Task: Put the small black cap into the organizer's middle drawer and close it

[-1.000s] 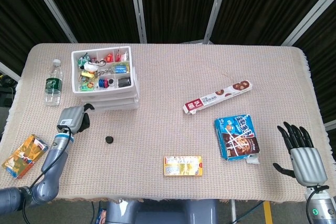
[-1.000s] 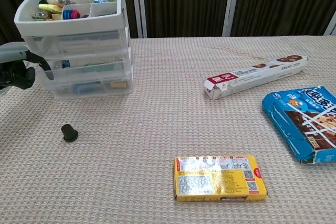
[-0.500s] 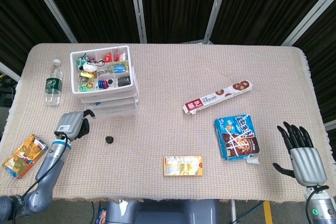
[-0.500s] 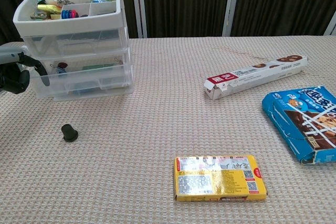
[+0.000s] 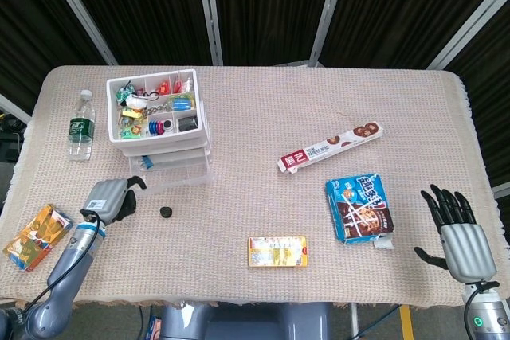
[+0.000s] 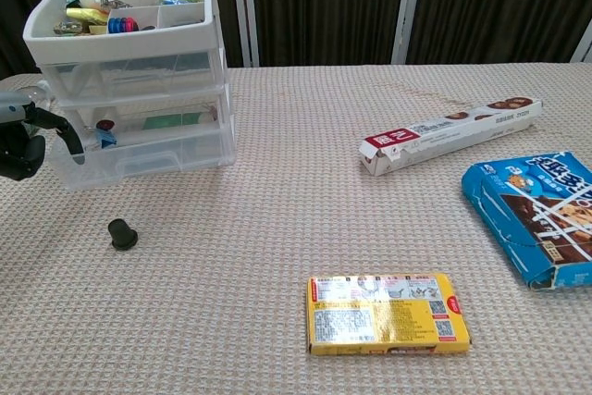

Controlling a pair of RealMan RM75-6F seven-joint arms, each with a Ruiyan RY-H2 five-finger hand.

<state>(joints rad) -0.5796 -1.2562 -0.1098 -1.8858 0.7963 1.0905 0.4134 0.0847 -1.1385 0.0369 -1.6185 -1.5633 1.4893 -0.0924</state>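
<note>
The white organizer (image 5: 163,85) (image 6: 129,39) stands at the back left with a filled top tray. Its clear middle drawer (image 5: 171,173) (image 6: 148,150) is pulled out toward the table's front, with small items inside. My left hand (image 5: 111,199) (image 6: 23,141) sits at the drawer's front left corner with a dark finger hooked on the front wall. The small black cap (image 5: 166,212) (image 6: 121,233) lies on the cloth just in front of the drawer, right of that hand and apart from it. My right hand (image 5: 456,232) is at the front right edge, fingers spread, holding nothing.
A water bottle (image 5: 80,125) stands left of the organizer. An orange packet (image 5: 33,235) lies at the front left edge. A yellow box (image 5: 276,251) (image 6: 387,313), a blue cookie bag (image 5: 360,207) (image 6: 536,215) and a long red-and-white box (image 5: 331,147) (image 6: 450,136) lie to the right.
My left hand has drawn back toward the table's front, pulling the middle drawer out of the organizer. The cap and my right hand have stayed put.
</note>
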